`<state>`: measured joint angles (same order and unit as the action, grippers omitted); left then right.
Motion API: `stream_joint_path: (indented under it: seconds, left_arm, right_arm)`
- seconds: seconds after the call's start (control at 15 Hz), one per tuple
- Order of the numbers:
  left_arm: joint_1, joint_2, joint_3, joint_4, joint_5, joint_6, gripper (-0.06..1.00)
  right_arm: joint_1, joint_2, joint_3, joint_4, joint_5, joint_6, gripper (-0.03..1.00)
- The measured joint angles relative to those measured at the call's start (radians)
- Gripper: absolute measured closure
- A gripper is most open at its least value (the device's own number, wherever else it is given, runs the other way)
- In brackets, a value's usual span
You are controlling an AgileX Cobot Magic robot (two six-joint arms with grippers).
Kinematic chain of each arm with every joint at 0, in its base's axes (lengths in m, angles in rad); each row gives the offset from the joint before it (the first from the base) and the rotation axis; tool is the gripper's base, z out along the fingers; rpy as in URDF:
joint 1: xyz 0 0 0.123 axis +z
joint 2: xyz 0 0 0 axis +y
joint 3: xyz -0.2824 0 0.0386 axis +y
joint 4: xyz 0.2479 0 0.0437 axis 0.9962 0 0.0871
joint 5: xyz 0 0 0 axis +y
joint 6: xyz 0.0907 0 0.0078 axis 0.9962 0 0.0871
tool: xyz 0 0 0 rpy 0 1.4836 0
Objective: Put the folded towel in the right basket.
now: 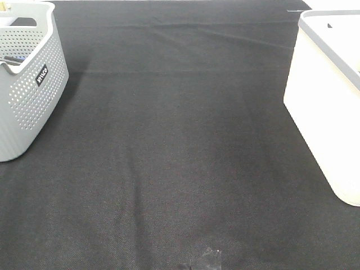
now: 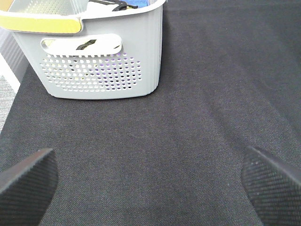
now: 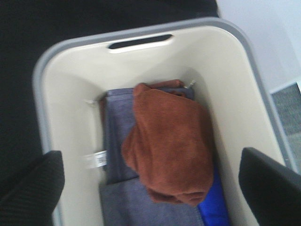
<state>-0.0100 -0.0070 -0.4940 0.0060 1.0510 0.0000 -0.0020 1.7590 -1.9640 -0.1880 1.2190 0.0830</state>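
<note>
Now the towel (image 3: 171, 141), rust-brown and folded into a thick bundle, lies inside the right basket (image 3: 70, 94). It rests on top of a grey cloth (image 3: 117, 136), and a blue cloth (image 3: 214, 207) shows from under one of its edges. A small white tag (image 3: 99, 159) sticks out from the grey cloth toward the basket wall. The basket is cream inside with a grey rim, and a handle slot (image 3: 140, 41) is cut into its far wall.

The right claw (image 3: 149, 186) hangs above the basket's opening, spread wide. Its two dark fingers (image 3: 28, 188) sit far apart on either side of the towel, touching nothing and holding nothing.

The left claw (image 2: 150, 181) is also spread wide and empty, over the bare black tabletop (image 2: 197, 103). Beyond it, the left basket (image 2: 94, 70) stands on the tabletop.

In the high view the right basket (image 1: 320, 107) stands at the right edge of the frame, cut off by it, and the towel cannot be seen there. The left basket (image 1: 34, 107), grey and perforated, stands at the upper left with a dark label (image 1: 42, 75) on its side. Between the two baskets the black tabletop (image 1: 180, 146) fills the middle of the frame. Neither claw shows in this view.
</note>
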Motion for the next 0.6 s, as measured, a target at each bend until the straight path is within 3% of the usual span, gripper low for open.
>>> stream_joint_path:
  seconds: [0.27, 0.6]
  left_arm:
    - [0.000, 0.000, 0.000, 0.000, 0.000, 0.000, -0.05]
    - [0.000, 0.000, 0.000, 0.000, 0.000, 0.000, -0.05]
  right_arm:
    - [0.077, -0.138, 0.124, -0.032, 0.000, 0.034, 0.00]
    - [0.100, -0.611, 0.549, -0.050, 0.001, 0.066, 0.00]
